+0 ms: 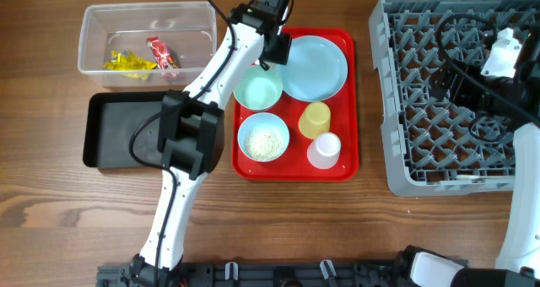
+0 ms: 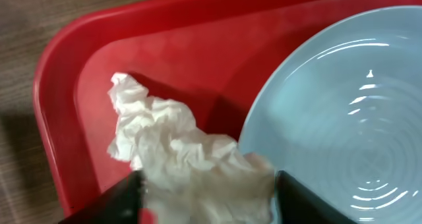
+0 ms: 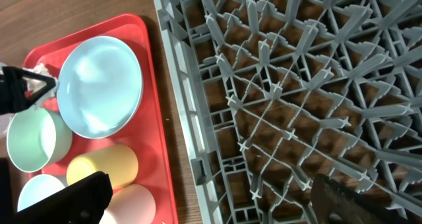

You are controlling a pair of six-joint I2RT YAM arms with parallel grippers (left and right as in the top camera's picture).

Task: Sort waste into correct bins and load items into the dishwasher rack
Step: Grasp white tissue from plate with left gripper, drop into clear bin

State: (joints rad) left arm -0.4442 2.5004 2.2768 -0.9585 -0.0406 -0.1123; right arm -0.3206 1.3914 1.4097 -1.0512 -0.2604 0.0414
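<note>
Crumpled white tissue (image 2: 178, 145) lies on the glossy red tray (image 2: 66, 85), at 9 o'clock of the round, ripple-ringed light blue plate (image 2: 343, 118). Left gripper (image 2: 208, 197) jaws flank it, but a grip cannot be confirmed. Right gripper (image 3: 217, 201) jaws are spread wide above the grey peg-grid rack (image 3: 297, 85).

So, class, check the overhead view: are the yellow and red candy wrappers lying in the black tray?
No, the candy wrappers lie inside the clear tub, not in the black tray.

There are 1 plate (image 1: 314, 67), 2 bowls (image 1: 257, 91) (image 1: 263, 138), 2 cups (image 1: 315, 119) (image 1: 323, 150), 1 tissue (image 2: 178, 145), 2 bins (image 1: 84, 42) (image 1: 110, 135) and 1 rack (image 1: 405, 67).
</note>
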